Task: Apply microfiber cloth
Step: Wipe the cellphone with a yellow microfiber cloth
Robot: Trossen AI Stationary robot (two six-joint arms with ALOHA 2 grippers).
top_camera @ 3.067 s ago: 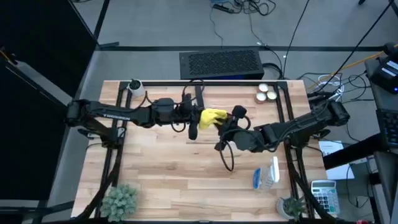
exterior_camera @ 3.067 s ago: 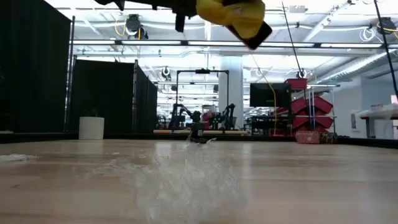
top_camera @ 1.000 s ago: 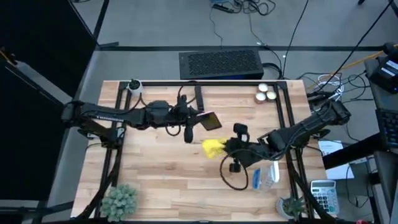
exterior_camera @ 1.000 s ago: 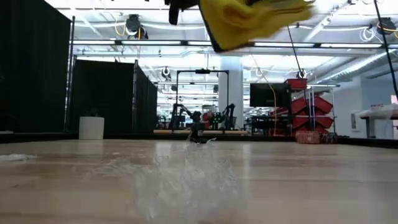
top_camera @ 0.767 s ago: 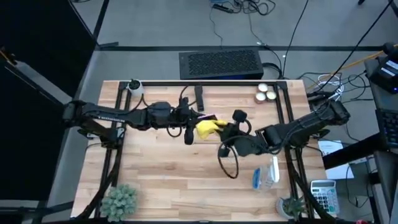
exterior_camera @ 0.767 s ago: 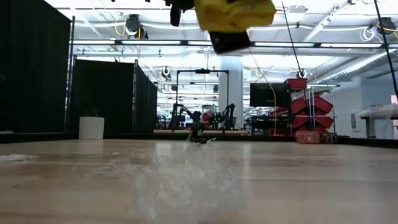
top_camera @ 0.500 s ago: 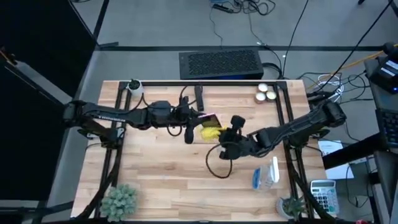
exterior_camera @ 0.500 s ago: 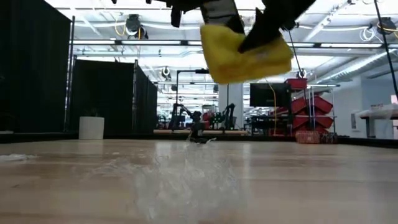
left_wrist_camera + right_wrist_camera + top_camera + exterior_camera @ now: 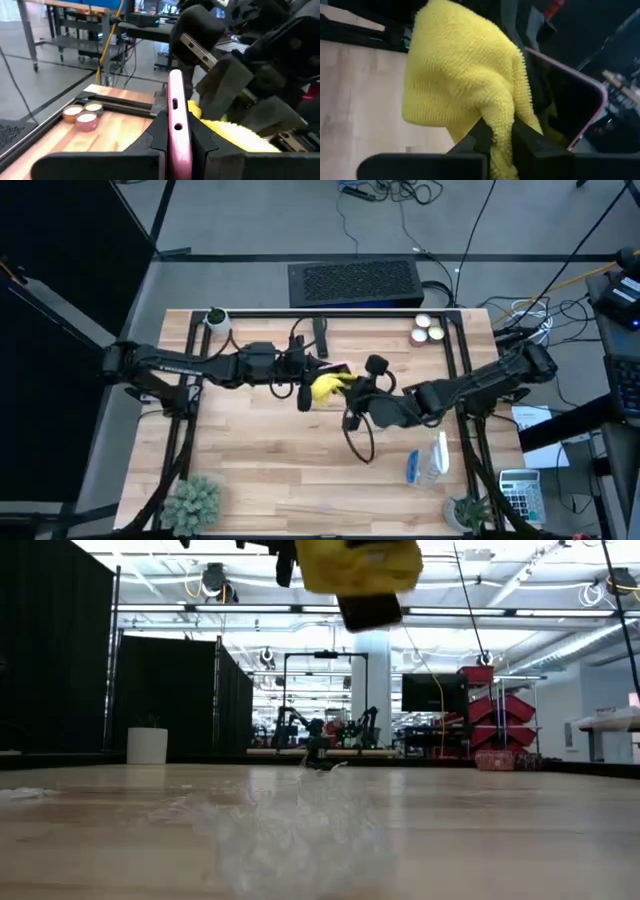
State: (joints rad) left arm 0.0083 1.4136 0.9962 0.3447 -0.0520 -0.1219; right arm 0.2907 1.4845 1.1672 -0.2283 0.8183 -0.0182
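Both arms meet above the middle of the light wooden table (image 9: 250, 450). The left gripper (image 9: 177, 131) pinches a flat phone in a pink case (image 9: 177, 120) edge-on between its fingers, held up in the air. The right gripper (image 9: 497, 131) is clamped on a fold of the small bright yellow microfiber cloth (image 9: 462, 90) — the fabric bulges out past the fingers and rests against the phone's dark face (image 9: 570, 107). From above, the cloth (image 9: 328, 387) sits just beside the phone, well clear of the tabletop.
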